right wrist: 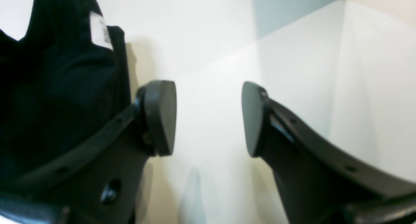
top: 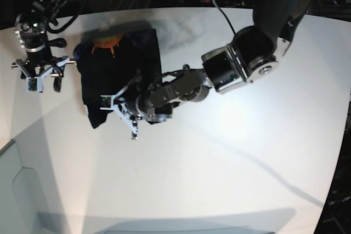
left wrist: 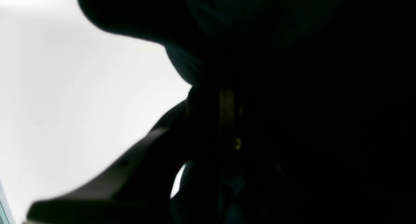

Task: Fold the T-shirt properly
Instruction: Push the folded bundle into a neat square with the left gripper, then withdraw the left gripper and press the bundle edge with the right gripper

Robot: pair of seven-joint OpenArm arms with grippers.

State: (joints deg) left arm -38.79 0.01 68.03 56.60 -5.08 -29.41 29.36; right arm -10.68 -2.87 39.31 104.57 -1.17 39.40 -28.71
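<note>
Nearest the front edge of the table [top: 230,179] lay bare white surface. Farther in, the left gripper [top: 123,110] sat low on the near hem of the T-shirt [top: 118,64], jaws narrowed on the black cloth; its wrist view showed dark fabric with bare white table at the left, so the pinch looked meant for carrying that hem over. The T-shirt lay as a compact dark block toward the far left corner, orange print at its far end. Just beside its left edge, the right gripper [right wrist: 208,118] hung with jaws wide and empty, likely waiting.
</note>
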